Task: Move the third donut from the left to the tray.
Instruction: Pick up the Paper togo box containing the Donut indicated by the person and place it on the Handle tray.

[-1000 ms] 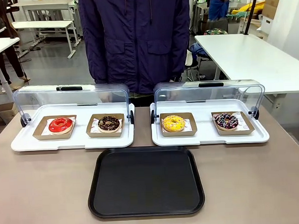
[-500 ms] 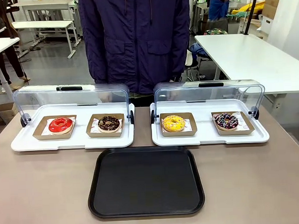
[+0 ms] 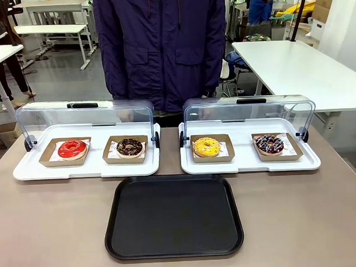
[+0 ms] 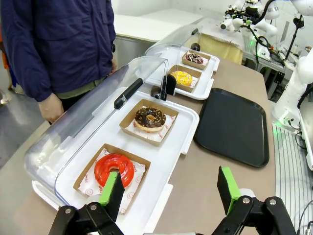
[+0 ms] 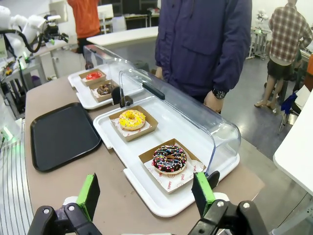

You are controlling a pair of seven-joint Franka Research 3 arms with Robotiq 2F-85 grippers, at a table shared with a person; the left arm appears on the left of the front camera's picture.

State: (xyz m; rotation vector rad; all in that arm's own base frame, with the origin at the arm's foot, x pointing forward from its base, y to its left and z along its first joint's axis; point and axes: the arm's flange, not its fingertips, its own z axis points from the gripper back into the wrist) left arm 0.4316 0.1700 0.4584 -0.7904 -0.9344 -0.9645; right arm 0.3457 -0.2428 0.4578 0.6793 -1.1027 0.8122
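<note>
The third donut (image 3: 206, 146) has yellow icing with sprinkles and rests in a brown cardboard holder on the right white tray; it also shows as the third donut (image 4: 182, 78) and third donut (image 5: 132, 119) in the wrist views. The black tray (image 3: 173, 216) lies in front of both white trays, bare, seen too as the tray (image 4: 234, 126) and tray (image 5: 62, 134). My left gripper (image 4: 170, 190) is open above the left table end, near the red donut (image 4: 114, 169). My right gripper (image 5: 145, 193) is open at the right table end, close to the sprinkled chocolate donut (image 5: 169, 158).
Two white trays (image 3: 85, 167) (image 3: 250, 164) with raised clear lids hold the donuts; a chocolate donut (image 3: 129, 147) sits beside the red one. A person in a dark blue jacket (image 3: 162, 45) stands at the far side, hands down. Bare tabletop surrounds the black tray.
</note>
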